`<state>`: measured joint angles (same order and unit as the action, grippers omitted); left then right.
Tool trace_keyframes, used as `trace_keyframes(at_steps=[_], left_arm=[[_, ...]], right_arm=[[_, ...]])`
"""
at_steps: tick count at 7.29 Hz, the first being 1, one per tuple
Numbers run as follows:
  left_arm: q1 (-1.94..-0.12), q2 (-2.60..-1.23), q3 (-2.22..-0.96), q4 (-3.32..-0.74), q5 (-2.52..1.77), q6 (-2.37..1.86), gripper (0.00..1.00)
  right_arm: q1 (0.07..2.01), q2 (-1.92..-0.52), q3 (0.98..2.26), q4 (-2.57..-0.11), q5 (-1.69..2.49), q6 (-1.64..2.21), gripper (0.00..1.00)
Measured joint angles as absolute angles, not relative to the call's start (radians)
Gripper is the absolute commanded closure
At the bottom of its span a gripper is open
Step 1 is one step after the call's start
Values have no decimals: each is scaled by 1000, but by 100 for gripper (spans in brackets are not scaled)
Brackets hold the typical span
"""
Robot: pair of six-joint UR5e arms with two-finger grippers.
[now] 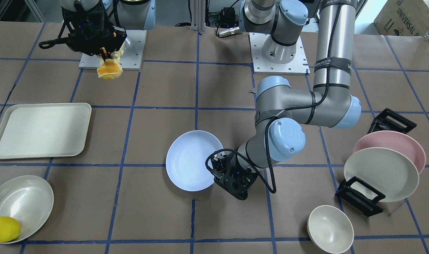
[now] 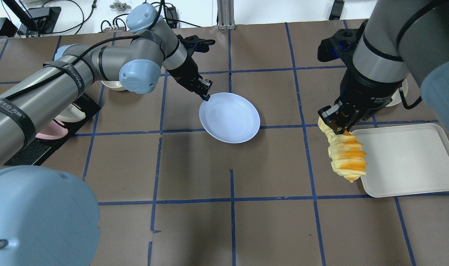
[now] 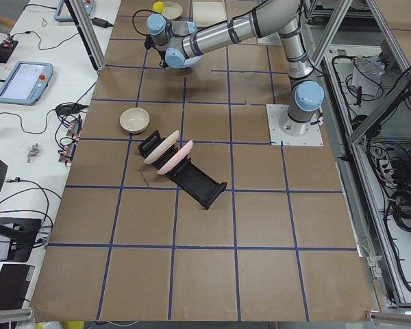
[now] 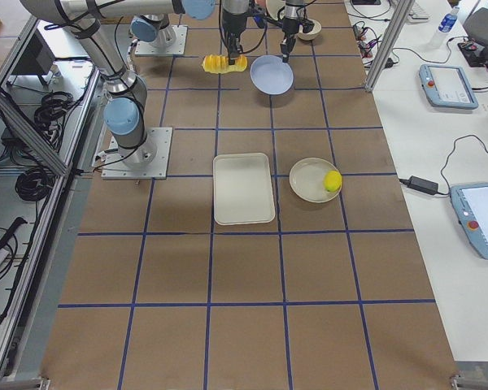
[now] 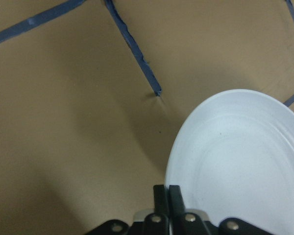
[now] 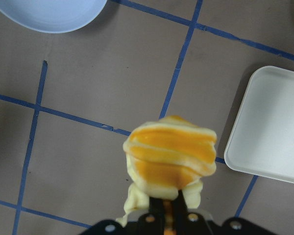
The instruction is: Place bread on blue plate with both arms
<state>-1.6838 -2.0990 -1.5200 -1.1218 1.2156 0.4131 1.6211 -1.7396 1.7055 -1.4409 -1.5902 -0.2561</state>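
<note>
The blue plate (image 2: 230,117) is held in the air near the table's middle; it also shows in the front view (image 1: 191,160). My left gripper (image 2: 206,96) is shut on the plate's rim on its far-left side. The left wrist view shows the two fingers (image 5: 161,196) pressed together over the rim of the plate (image 5: 245,161). My right gripper (image 2: 337,125) is shut on one end of the bread (image 2: 348,157), an orange-golden loaf with cream slits. The bread hangs in the air beside the tray's left edge, well right of the plate. In the right wrist view the bread (image 6: 170,156) hangs below the fingers.
A cream tray (image 2: 405,159) lies under and right of the bread. A grey bowl (image 1: 27,197) holds a lemon (image 1: 3,229). A cream bowl (image 1: 330,228), a pink plate (image 1: 394,143) and a cream plate (image 1: 380,173) in black racks stand on my left.
</note>
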Motion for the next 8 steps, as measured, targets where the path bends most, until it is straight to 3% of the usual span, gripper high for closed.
trace_keyframes(at_steps=[4,8], left_arm=[[-1577,-1959,-1504,-1237,1300,420,0],[-1534,-1747,-1493,-1462,1573,390,0]], right_arm=[[1627,-1722,1702,-1460,-1588,-224,92],[1767,-1508,1671,-1724,-1524,-38,91]])
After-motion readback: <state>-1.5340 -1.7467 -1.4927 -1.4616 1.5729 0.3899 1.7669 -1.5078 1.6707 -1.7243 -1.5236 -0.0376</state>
